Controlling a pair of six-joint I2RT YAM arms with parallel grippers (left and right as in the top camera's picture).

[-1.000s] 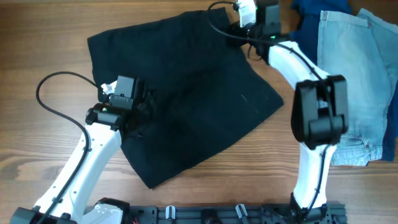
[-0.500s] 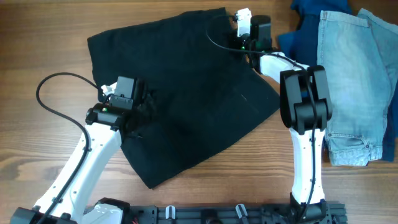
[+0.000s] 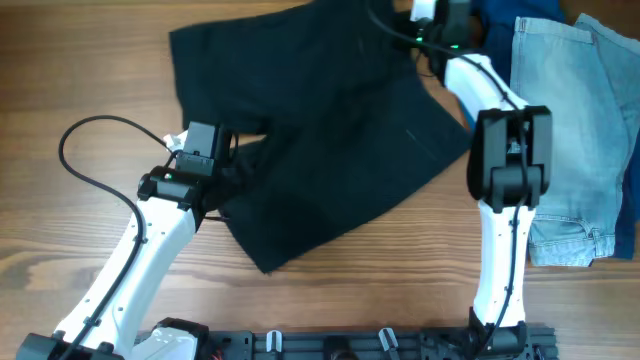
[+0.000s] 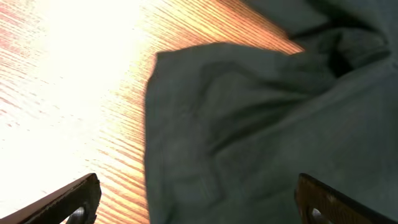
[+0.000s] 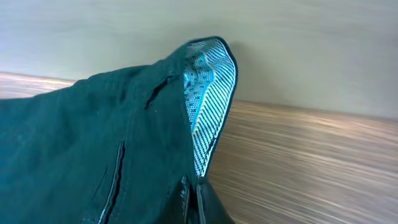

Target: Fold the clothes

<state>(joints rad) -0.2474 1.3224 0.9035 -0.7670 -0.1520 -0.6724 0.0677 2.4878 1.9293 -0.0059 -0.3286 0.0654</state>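
Observation:
The black shorts [image 3: 330, 120] lie spread on the wooden table, their top right corner lifted. My right gripper [image 3: 432, 22] is at the far edge, shut on that waistband corner. In the right wrist view the closed fingertips [image 5: 193, 194] pinch the dark cloth [image 5: 93, 143] just below the pale striped inner waistband [image 5: 208, 93]. My left gripper [image 3: 232, 170] hovers over the lower left edge of the shorts. In the left wrist view it [image 4: 200, 205] stands wide open, with the cloth's edge [image 4: 261, 112] below and nothing held.
Light-blue denim shorts [image 3: 575, 130] lie at the right side, with a royal-blue cloth [image 3: 500, 15] at the far right corner behind my right arm. Bare wood [image 3: 80, 60] shows left of the black shorts. A black cable [image 3: 75, 150] loops beside my left arm.
My right gripper has shut on the waistband corner and pulled the shorts right and towards the far edge. The cloth slid under my left gripper, which stayed still and open.

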